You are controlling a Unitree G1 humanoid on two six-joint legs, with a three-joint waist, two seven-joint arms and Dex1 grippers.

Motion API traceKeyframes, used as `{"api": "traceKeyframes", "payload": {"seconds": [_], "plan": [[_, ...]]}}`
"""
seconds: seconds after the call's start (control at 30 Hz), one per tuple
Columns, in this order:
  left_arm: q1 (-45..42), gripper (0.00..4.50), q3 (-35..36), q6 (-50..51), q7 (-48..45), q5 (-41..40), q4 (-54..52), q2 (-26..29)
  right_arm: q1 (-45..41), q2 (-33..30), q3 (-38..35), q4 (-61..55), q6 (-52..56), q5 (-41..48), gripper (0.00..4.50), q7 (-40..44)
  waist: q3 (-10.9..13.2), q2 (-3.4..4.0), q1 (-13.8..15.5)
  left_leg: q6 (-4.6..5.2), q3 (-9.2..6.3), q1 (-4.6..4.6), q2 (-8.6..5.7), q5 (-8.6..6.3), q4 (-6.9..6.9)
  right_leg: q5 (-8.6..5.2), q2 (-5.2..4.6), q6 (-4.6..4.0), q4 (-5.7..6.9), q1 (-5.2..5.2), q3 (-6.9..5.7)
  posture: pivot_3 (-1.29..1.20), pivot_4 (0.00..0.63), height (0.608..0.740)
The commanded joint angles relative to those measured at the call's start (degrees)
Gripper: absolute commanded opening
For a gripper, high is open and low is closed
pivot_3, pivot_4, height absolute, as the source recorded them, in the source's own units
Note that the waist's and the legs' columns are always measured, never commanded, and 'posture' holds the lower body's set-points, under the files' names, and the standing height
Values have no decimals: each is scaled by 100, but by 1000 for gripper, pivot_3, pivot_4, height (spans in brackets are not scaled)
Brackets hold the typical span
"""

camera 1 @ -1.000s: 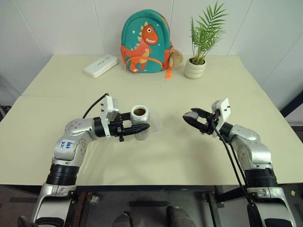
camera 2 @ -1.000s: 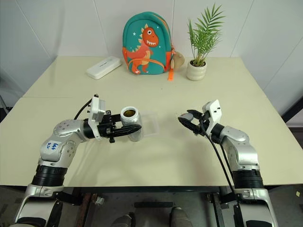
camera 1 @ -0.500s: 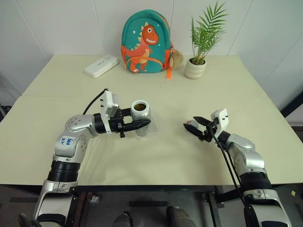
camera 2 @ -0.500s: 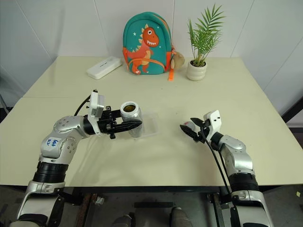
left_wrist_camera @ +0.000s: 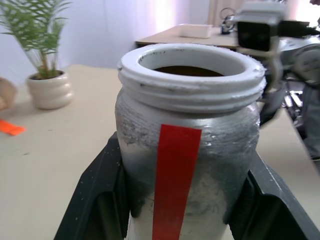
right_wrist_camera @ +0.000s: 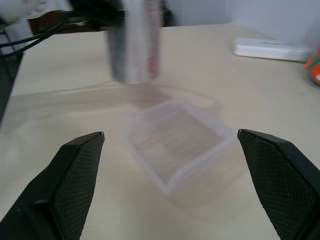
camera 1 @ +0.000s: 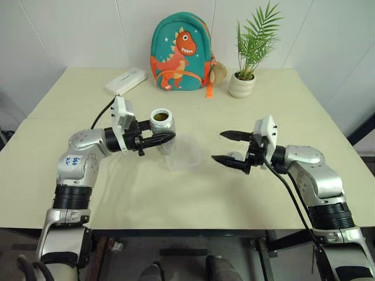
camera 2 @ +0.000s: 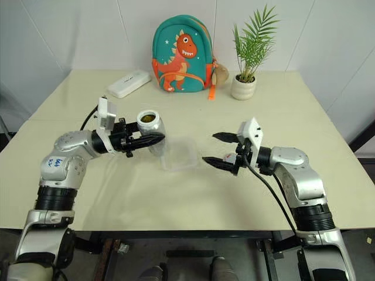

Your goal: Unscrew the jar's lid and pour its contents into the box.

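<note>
Silvery, red-striped jar (left_wrist_camera: 187,150), lidless, clamped in left pincer (camera 1: 159,139); right pincer (camera 1: 227,147) gapes wide.

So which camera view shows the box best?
The right wrist view: the box sits in the middle, between the open right gripper's fingers, so its rim and empty inside are plain. Both eye views show it as a faint clear shape on the table. In the left wrist view the jar stands in front.

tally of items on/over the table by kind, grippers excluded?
jar: 1
lid: 1
clear box: 1
white case: 1
backpack: 1
potted plant: 1
Total: 6
</note>
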Motion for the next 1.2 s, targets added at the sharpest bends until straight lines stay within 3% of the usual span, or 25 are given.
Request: {"api": "traceKeyframes", "payload": {"seconds": [0.03,0.17,0.3,0.53,0.67,0.77,0.83,0.93,1.03,1.2], "plan": [[-504,1972,65,-814,33,434,755,160,-62,-211,-160,-540,279,194,4491,-31,0,0,13,0,0,-1,0,0,1,0,0,0,1,-1,0,0,150,740],[-762,1972,-46,-1650,318,1023,1185,293,269,-408,-288,-824,377,166,4491,-169,0,0,43,0,0,-5,0,-2,-5,0,0,0,-15,0,-1,0,150,740],[-724,1972,-325,-2230,860,1768,749,413,645,-558,-572,-1115,573,334,4491,-332,0,0,114,1,2,-11,0,-5,-12,-1,-1,1,-30,-2,-1,0,150,740],[-889,1972,-1038,-3651,3017,3991,746,553,1085,-472,-612,-1281,622,386,4491,-606,0,-1,147,0,2,-10,0,-5,-2,4,-1,9,-28,3,-1,0,150,740],[-965,1972,-1414,-4548,4951,5575,694,668,1149,-378,-520,-1249,580,363,4491,-716,0,-1,139,0,8,-8,0,-4,-2,7,-1,11,-28,2,4,0,150,740],[-953,1972,-1993,-5009,6791,7352,408,995,1160,-295,-470,-1250,585,368,4491,-780,0,-1,133,0,7,-9,0,-4,-2,7,-1,12,-25,1,3,0,150,740],[-890,1972,-2519,-4944,8130,8654,108,1226,1162,-231,-438,-1240,570,347,4491,-817,0,-1,139,0,9,-8,0,-4,-4,7,-1,13,-27,1,5,0,150,740],[-760,1972,-3064,-4321,9631,9927,-39,1274,1146,-119,-422,-1231,566,354,4491,-901,0,0,156,0,9,-8,-1,-4,-4,8,-2,14,-26,2,5,0,150,740],[-724,1972,-3475,-3804,10113,10511,280,1134,1154,13,-414,-1248,560,357,4491,-984,0,-1,156,0,9,-9,-2,-4,-1,9,-2,16,-22,2,4,0,150,740],[-782,1972,-3723,-3360,10314,10748,547,1029,1205,134,-408,-1332,581,389,4491,-1085,0,0,130,0,10,-8,-2,-4,-3,9,-1,16,-18,0,4,0,150,740]]}}
